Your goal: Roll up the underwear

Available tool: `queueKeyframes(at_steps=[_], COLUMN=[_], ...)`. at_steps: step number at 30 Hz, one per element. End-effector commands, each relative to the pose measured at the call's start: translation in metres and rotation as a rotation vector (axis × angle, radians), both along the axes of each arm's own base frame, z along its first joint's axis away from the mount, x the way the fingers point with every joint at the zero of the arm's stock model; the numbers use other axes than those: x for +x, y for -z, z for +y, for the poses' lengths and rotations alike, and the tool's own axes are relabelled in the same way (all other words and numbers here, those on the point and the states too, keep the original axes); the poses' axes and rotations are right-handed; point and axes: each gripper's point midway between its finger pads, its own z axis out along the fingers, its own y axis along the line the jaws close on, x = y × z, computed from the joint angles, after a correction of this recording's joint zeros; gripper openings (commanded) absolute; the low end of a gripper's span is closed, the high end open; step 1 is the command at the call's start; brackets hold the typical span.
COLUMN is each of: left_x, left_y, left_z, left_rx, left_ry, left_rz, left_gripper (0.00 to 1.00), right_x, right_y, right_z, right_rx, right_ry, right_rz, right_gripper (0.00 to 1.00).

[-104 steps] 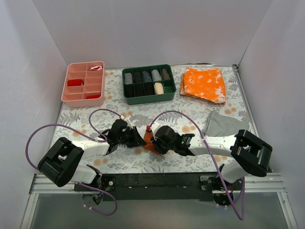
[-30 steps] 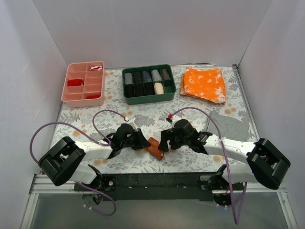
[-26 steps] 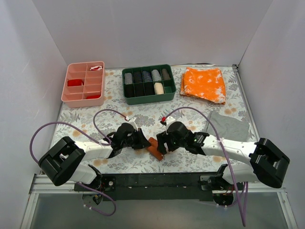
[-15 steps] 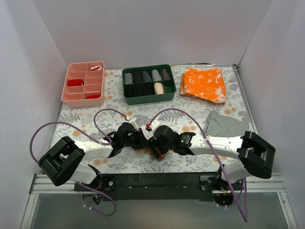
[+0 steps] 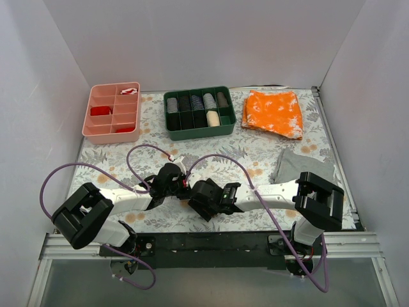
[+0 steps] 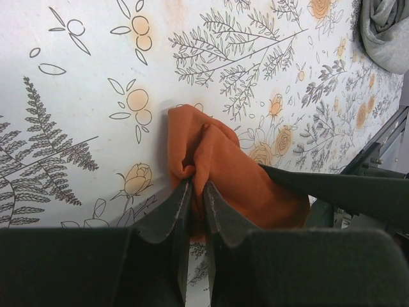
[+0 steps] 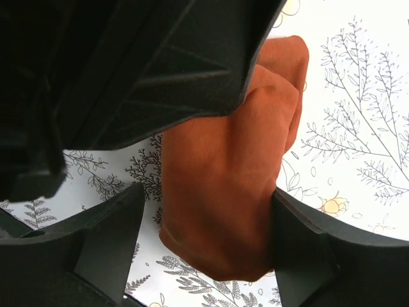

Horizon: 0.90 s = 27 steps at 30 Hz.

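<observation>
The underwear point(image 6: 236, 166) is a rust-brown bundle lying on the flowered table near the front middle. My left gripper point(image 6: 197, 185) is shut on a fold at its near end; the fingers pinch a ridge of cloth. My right gripper point(image 7: 208, 211) stands open astride the other end of the underwear point(image 7: 223, 192). Its right finger touches the cloth and its left finger stands a little off it. In the top view the left gripper point(image 5: 184, 190) and the right gripper point(image 5: 199, 203) meet nose to nose and hide nearly all of the bundle.
At the back stand a pink divided tray point(image 5: 112, 112) and a green box point(image 5: 199, 113) holding rolled items. A bright orange speckled cloth point(image 5: 273, 113) lies back right, a grey cloth point(image 5: 303, 167) at the right. The table's front rail is just in front of the grippers.
The right arm has swung left, from beside the bundle to over it, and its jaws now straddle the cloth. The left gripper has kept its pinch and hardly moved.
</observation>
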Motion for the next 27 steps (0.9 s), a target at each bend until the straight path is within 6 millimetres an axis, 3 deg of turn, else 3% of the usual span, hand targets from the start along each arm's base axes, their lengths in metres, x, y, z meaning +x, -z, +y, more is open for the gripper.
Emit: queueKeyframes(at_steps=[1, 7, 10, 11, 14, 16, 18, 21, 27], left_x=[0.003, 0.004, 0.008, 0.01, 0.018, 0.023, 0.026, 0.028, 0.025], left_y=[-0.014, -0.019, -0.025, -0.027, -0.038, -0.04, -0.047, -0.062, -0.092], left_z=[-0.006, 0.0, 0.007, 0.008, 0.018, 0.028, 0.04, 0.049, 0.061], left_rx=[-0.018, -0.015, -0.007, -0.003, 0.008, 0.032, 0.052, 0.042, -0.004], left_ry=[0.011, -0.024, -0.069, -0.083, -0.153, -0.215, -0.266, -0.308, -0.355], left_rz=[-0.02, -0.031, -0.049, -0.056, -0.079, -0.076, -0.087, -0.119, -0.167], left_gripper=[0.11, 0.17, 0.32, 0.47, 0.73, 0.77, 0.88, 0.92, 0.96], right_x=[0.002, -0.007, -0.013, -0.016, -0.019, -0.019, -0.017, -0.01, 0.022], right_y=[0.01, 0.021, 0.027, 0.031, 0.033, 0.031, 0.024, 0.003, -0.06], right_z=[-0.013, -0.027, -0.034, -0.039, -0.046, -0.05, -0.051, -0.048, -0.046], right_rx=[-0.07, -0.087, -0.09, -0.099, -0.094, -0.086, -0.056, 0.022, 0.253], right_ry=[0.078, 0.138, 0.149, 0.152, 0.173, 0.189, 0.214, 0.24, 0.3], right_rz=[-0.011, 0.034, 0.061, 0.069, 0.083, 0.076, 0.067, 0.049, 0.051], right_gripper=[0.78, 0.62, 0.48, 0.43, 0.27, 0.23, 0.13, 0.02, 0.01])
